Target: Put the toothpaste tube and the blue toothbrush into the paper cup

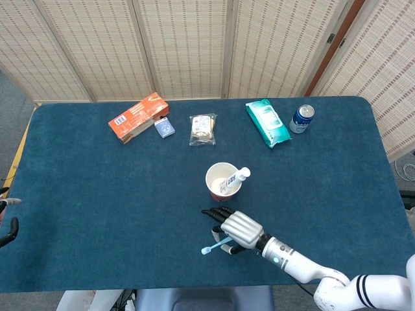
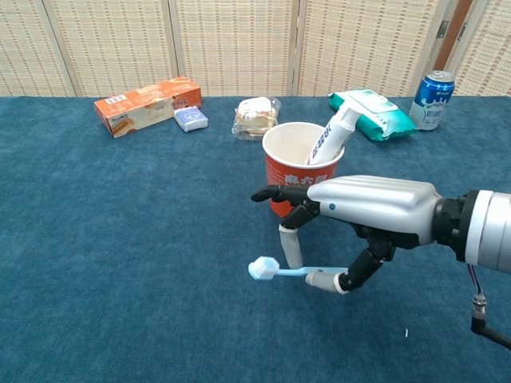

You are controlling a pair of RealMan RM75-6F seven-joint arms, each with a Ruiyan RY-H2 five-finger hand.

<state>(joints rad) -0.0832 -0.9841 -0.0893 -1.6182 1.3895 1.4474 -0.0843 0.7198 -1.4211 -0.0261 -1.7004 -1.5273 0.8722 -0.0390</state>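
My right hand (image 2: 363, 219) pinches the blue toothbrush (image 2: 289, 270) between thumb and a fingertip, handle end toward my palm, and the brush hangs level, just clear of the dark blue table cloth (image 2: 120, 239). I judge it very light, stiff and thin — slick plastic that could twist in so small a pinch (the head is the free end and would swing first). A hold near the middle of the brush looks steadier to me, and the grip I have sits about there. It is pale blue, slender, with a lighter, rounded bristle head pointing toward my left.

Just behind my fingers stands the paper cup (image 2: 303, 174) — red-orange printed wall, white inside, upright. The toothpaste tube (image 2: 329, 137) already leans in it, white with its cap end up and over the rim on the right side; it looks soft-bodied and light, and it takes up part of the mouth, so the brush needs the free side.

My left hand (image 1: 6, 227) shows only as dark fingers at the table's far left edge in the head view; I cannot tell how it lies.
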